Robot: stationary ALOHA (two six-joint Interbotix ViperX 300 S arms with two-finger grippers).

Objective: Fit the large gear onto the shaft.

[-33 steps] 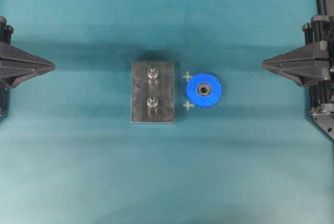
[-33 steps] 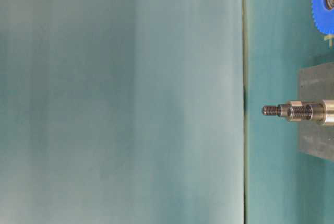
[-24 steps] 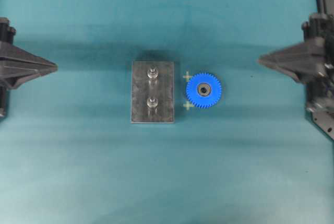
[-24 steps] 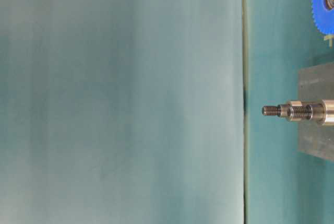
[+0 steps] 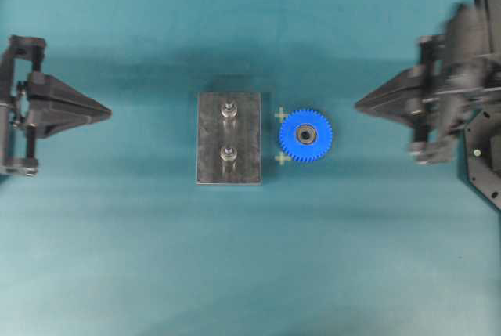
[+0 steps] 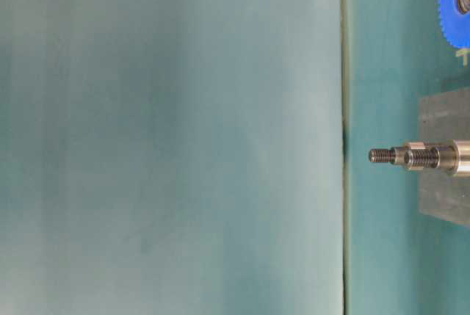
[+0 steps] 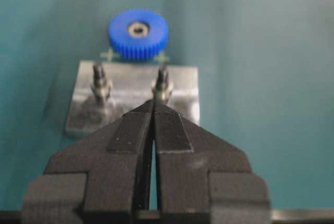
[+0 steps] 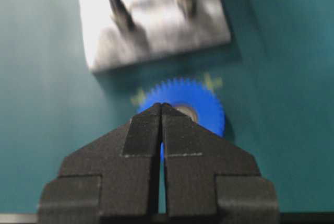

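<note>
the large gear (image 5: 305, 134) is bright blue with a dark hub ringed in silver. just beside it, the plate (image 5: 210, 140) is mottled grey steel carrying two silvery pegs (image 5: 228, 109). two pale yellow crosses (image 5: 281, 115) flank the gear on a teal cloth (image 5: 250, 273). both grippers are matte black.

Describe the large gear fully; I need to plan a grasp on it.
The large gear is a bright blue toothed wheel, plastic by its look, with a dark round hub at its centre that holds a small bore. It lies flat on the teal table, just off the grey plate on the right arm's side, apart from it, between two small yellowish cross marks. Neither gripper touches it. It is on neither peg.
</note>
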